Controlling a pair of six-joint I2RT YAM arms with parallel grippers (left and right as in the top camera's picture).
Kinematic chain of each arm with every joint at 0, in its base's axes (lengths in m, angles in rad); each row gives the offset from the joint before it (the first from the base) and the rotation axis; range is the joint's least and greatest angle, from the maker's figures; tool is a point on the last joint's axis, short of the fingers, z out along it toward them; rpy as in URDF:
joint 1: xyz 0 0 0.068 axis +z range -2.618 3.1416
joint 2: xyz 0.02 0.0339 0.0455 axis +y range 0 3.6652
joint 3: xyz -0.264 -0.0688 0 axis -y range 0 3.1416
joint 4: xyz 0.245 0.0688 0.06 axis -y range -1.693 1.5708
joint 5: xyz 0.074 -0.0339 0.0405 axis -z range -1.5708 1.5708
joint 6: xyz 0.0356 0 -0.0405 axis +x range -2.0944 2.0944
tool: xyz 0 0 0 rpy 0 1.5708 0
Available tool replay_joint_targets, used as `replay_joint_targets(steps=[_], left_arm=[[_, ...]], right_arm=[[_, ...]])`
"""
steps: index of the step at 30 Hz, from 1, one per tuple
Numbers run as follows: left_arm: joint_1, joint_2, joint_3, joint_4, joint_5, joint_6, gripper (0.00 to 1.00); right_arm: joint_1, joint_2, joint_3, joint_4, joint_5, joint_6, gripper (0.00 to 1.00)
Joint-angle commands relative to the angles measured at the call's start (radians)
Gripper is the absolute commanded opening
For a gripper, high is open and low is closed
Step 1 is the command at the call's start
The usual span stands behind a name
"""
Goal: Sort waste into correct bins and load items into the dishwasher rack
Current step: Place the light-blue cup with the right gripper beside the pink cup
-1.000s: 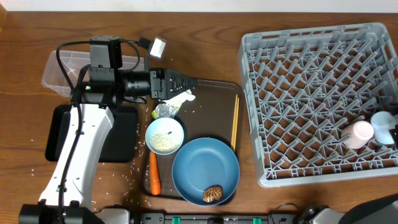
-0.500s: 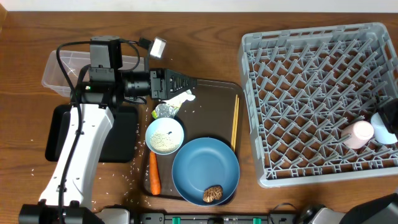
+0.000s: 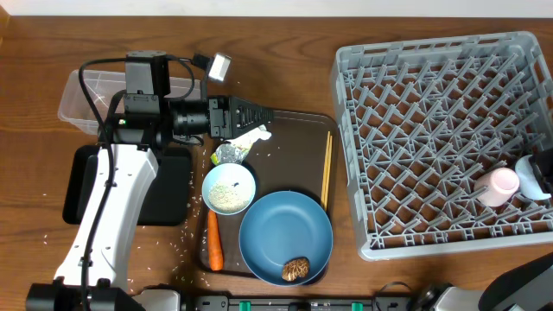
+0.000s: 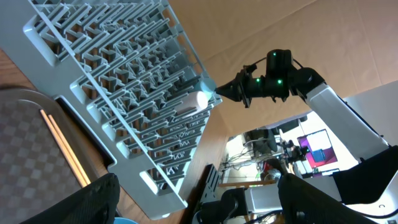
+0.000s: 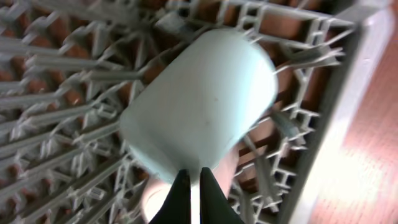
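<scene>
The right hand is pinched shut on nothing. It hangs over the near right corner of the large square grey plastic dishwasher rack, where the small light-blue cup lies on its side among the pegs, just beside the small pink cup. The wrist view is blurred, so whether the closed tips brush the blue cup is hard to say; they do not hold it.

Everything not yet sorted lies well to the left of that hand, on the flat brown serving tray. The left hand hovers there with its jaws wide and nothing between them, reaching right over the tray's far edge. The crumpled white paper sits just on its near side, and the silvery wrapper with green-yellow print lies nearer still. So the left arm is much the closer one, probably due for a long drop onto the paper. The clear plastic rectangular tub waits behind that arm, further left.
</scene>
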Motion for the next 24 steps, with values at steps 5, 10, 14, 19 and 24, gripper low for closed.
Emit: replay_joint_targets(steps=[5,10,14,19,24], left_arm=[[0.003,-0.002,0.003,0.001,0.002,0.006,0.82],[0.003,-0.002,0.003,0.001,0.002,0.006,0.82],[0.003,-0.002,0.003,0.001,0.003,0.006,0.82],[0.003,-0.002,0.003,0.001,0.002,0.006,0.82],[0.003,-0.002,0.003,0.001,0.003,0.006,0.82]], right_arm=[[-0.097,-0.021,0.003,0.042,0.023,0.041,0.01],[-0.091,-0.023,0.003,0.124,-0.377,-0.169,0.11],[-0.025,-0.022,0.003,0.123,-0.378,-0.184,0.03],[0.066,-0.014,0.003,0.109,-0.153,-0.132,0.02],[0.065,0.019,0.002,0.067,0.112,-0.003,0.02]])
